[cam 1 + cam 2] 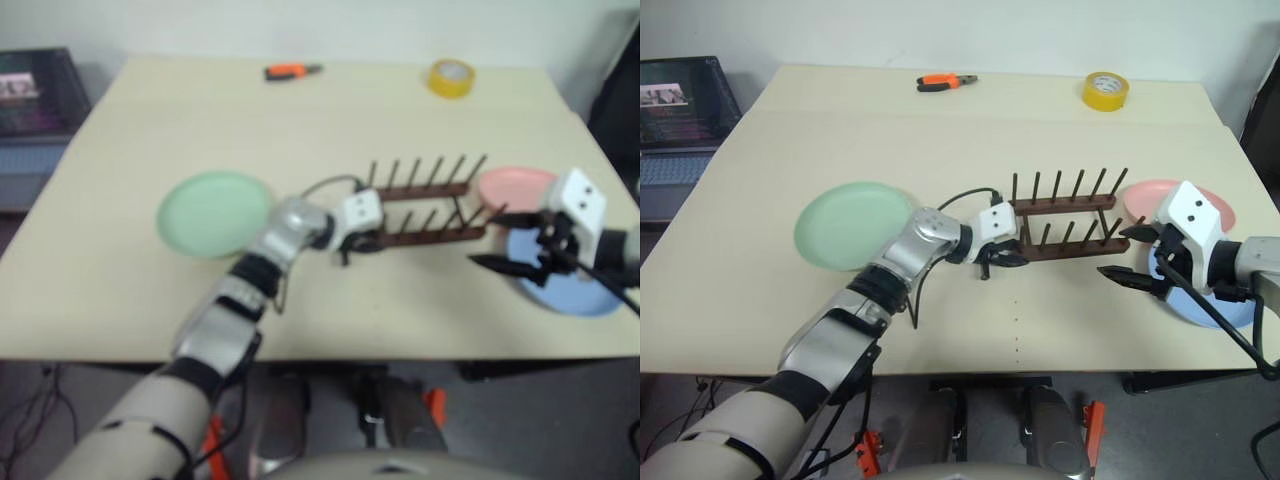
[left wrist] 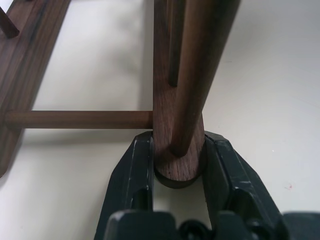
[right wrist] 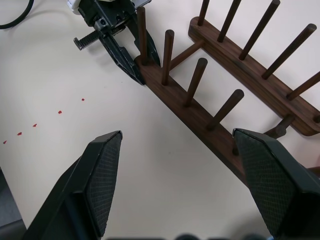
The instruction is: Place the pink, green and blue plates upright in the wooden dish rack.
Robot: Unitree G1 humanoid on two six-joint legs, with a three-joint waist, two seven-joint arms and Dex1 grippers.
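Note:
The wooden dish rack (image 1: 1065, 205) stands empty at mid-table, its pegs upright. My left gripper (image 1: 1008, 258) is shut on the left end of the rack's near rail, one black finger (image 2: 131, 175) pressed against each side. The mint green plate (image 1: 853, 225) lies flat to the left of my left arm. Off the rack's right end, the pink plate (image 1: 1145, 198) lies flat, with the light blue plate (image 1: 1215, 305) nearer to me. My right gripper (image 1: 1113, 251) hovers open over the blue plate's left edge, pointing at the rack, with nothing between its fingers (image 3: 102, 175).
Orange-handled pliers (image 1: 945, 81) and a yellow tape roll (image 1: 1106, 90) lie at the table's far edge. A dark laptop (image 1: 680, 110) sits off the table's left side. Bare tabletop (image 1: 1040, 320) runs between the rack and the near edge.

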